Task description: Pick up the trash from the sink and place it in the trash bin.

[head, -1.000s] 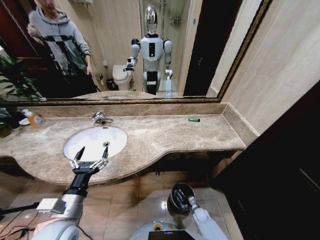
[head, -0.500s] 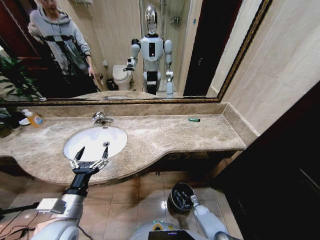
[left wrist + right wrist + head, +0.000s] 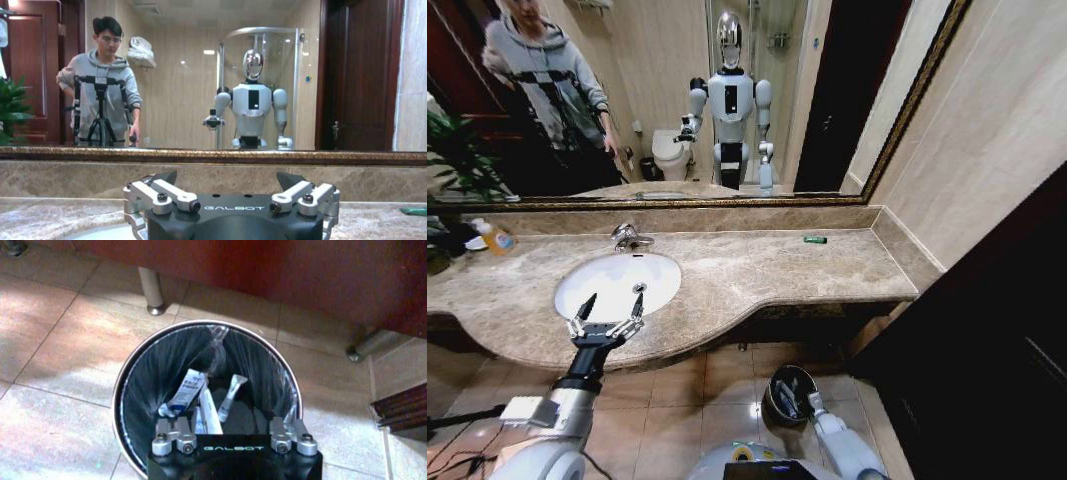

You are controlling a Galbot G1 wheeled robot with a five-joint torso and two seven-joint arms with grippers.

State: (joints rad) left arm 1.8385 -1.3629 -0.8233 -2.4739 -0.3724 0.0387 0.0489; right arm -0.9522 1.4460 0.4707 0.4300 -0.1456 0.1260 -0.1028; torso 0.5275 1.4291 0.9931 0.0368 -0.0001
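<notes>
The white oval sink (image 3: 617,283) sits in the brown marble countertop (image 3: 757,275). My left gripper (image 3: 608,307) hovers open over the sink's front rim; its fingers (image 3: 160,192) hold nothing, seen also in the left wrist view. On the floor below stands the trash bin (image 3: 787,392), dark with a shiny rim (image 3: 127,375). Several white tubes of trash (image 3: 200,405) lie inside it. My right gripper (image 3: 230,440) hangs open just above the bin's opening, empty. A small green tube (image 3: 815,240) lies on the counter at the back right.
A chrome tap (image 3: 629,237) stands behind the sink. An orange-yellow bottle (image 3: 495,238) stands at the counter's far left by a plant. A large mirror runs along the wall. A dark cabinet (image 3: 987,340) closes the right side. Cabinet legs (image 3: 152,290) stand beyond the bin.
My right gripper has moved down and a little sideways over the bin and opened partway. The left arm has not moved.
</notes>
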